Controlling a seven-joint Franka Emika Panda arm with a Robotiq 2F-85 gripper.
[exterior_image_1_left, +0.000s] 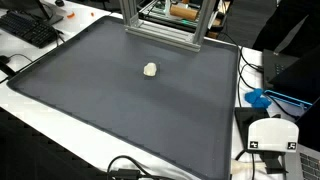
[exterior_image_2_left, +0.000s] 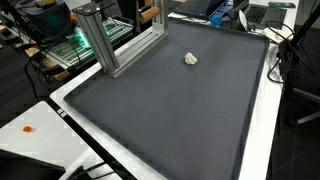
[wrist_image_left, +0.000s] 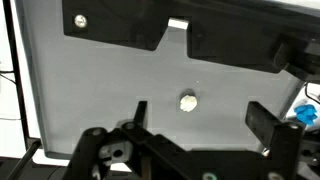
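White lump (wrist_image_left: 188, 101), too small to be identified, is seen on the mat (wrist_image_left: 90, 100), framed between the wide-spread fingers (wrist_image_left: 262, 118) of the tool (wrist_image_left: 200, 113).

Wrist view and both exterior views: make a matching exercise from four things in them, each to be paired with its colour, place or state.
Things:
1. lump
2. mat
3. metal frame
4. gripper

Descriptions:
a. silver, standing upright at one edge of the mat
b. open, with nothing between its fingers
c. whitish, lying alone out on the mat
d. dark grey, spread flat over the white table

Right pairs: 1-c, 2-d, 3-a, 4-b.
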